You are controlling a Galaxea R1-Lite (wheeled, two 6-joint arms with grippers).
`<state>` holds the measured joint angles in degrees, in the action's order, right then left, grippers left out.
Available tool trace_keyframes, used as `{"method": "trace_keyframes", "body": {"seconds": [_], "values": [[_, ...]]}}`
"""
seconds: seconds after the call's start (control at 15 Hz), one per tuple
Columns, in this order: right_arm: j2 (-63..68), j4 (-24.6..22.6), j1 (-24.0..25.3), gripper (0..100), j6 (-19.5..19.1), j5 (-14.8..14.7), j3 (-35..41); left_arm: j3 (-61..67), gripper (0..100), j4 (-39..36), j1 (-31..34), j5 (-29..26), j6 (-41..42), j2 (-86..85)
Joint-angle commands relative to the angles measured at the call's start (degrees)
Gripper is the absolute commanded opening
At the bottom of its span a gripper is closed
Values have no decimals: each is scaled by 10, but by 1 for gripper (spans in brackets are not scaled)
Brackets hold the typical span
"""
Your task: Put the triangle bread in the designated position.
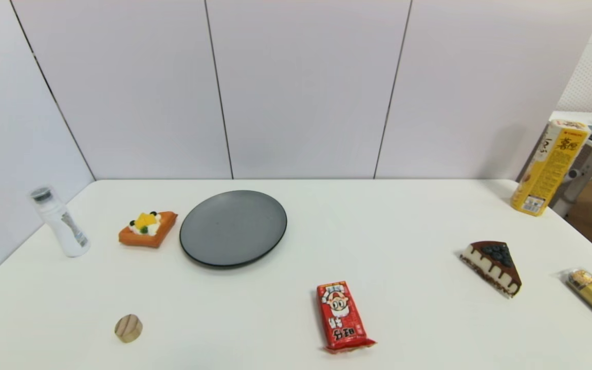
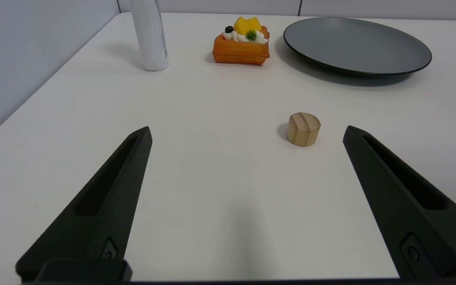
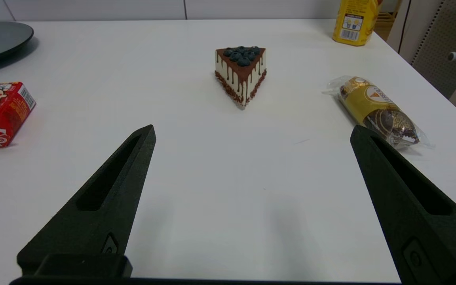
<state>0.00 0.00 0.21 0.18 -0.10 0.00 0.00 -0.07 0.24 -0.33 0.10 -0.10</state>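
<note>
While parted, left fingers (image 2: 125,178) short of triangle bread (image 2: 241,44).

pretty bright, even overhead light, soft short shadows under the plate (image 1: 233,227) and cake wedge (image 1: 493,266). no real glare, everything sharp, head view bends at the edges.

Both arms parked at the near edge, outside the head view. Left gripper (image 2: 247,132) spread wide, low over the tabletop; right gripper (image 3: 251,130) likewise.
</note>
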Motion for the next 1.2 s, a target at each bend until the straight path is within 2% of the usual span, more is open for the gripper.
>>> {"method": "trace_keyframes", "body": {"seconds": [0.07,1.2], "values": [[1,0,0,100,2,0,1,0,100,0,0,0,0,0],[1,-1,1,100,-1,0,1,0,100,0,0,0,0,0]]}}
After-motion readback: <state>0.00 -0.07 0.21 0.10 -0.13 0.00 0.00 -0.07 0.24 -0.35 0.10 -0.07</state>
